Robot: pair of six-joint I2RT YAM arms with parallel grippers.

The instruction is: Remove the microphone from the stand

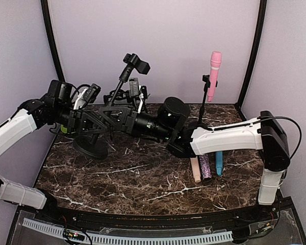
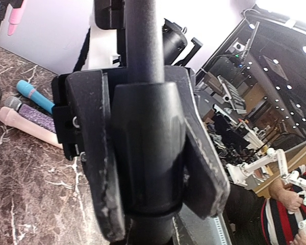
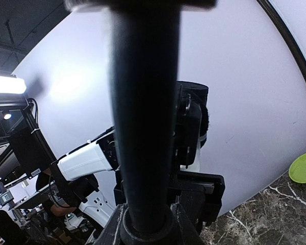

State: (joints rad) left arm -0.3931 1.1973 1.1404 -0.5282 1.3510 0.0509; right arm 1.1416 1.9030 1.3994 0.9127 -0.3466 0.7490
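Note:
An empty clip [image 1: 136, 63] sits at the top of a black stand whose round base [image 1: 91, 148] is tilted in the air above the marble table at the left. My left gripper [image 1: 94, 123] is shut on the stand's thick pole collar [image 2: 148, 153], with its fingers [image 2: 92, 158] on either side. My right gripper [image 1: 112, 120] comes in from the right and is shut on the same pole [image 3: 143, 127], just beside the left one. In the wrist views the left gripper [image 2: 148, 204] and the right gripper [image 3: 145, 224] both enclose the pole. A pink microphone on another stand is in the left wrist view.
A second thin stand at the back right holds a pink microphone [image 1: 214, 71]. Beige [image 1: 195, 169], glittery purple [image 1: 205, 167] and blue [image 1: 219, 163] microphones lie side by side under the right arm. A green disc [image 3: 303, 167] lies on the table near the back wall.

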